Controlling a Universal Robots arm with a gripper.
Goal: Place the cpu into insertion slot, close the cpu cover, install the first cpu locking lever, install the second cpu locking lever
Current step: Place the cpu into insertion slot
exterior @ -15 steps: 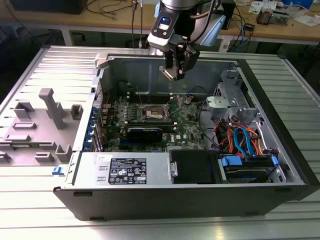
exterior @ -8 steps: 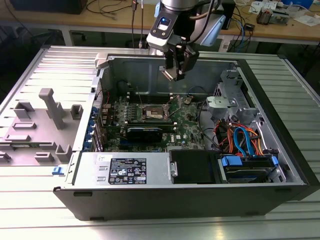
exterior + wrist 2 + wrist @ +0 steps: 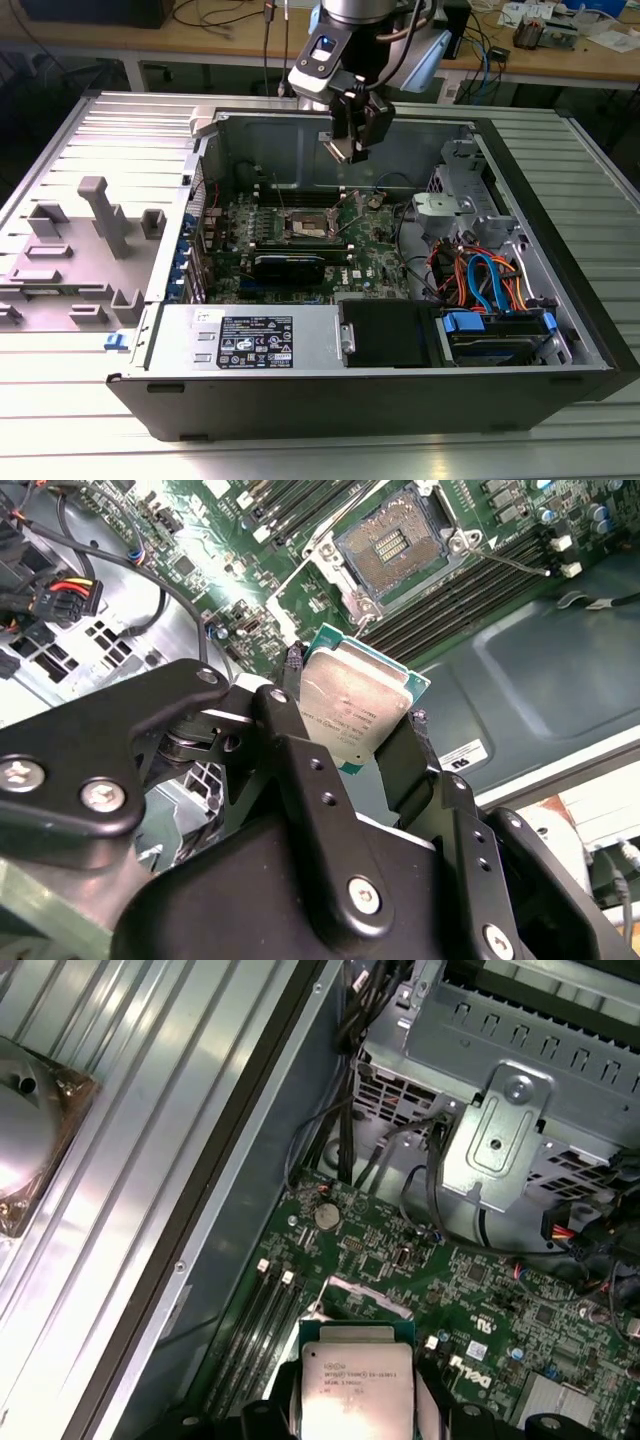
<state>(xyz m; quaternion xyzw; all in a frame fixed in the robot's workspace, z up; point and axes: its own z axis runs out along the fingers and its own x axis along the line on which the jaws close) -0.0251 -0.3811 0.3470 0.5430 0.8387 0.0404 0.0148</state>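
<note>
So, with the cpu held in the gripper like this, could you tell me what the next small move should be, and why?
Probably shift the cpu sideways until it hangs over the insertion slot, before descending. The gripper is shut on the cpu above the board, and in the exterior view it sits to the right of the empty slot.

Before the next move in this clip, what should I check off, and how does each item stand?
1. cpu gripped between the fingers of the gripper: ok.
2. Insertion slot empty, contacts exposed: ok.
3. cpu lined up over the insertion slot: not ok; in the second wrist view it sits off to one side of it.
4. cpu seated: not ok; it hangs above the motherboard.
5. cpu corner matched to the slot's keying: cannot tell.
</note>
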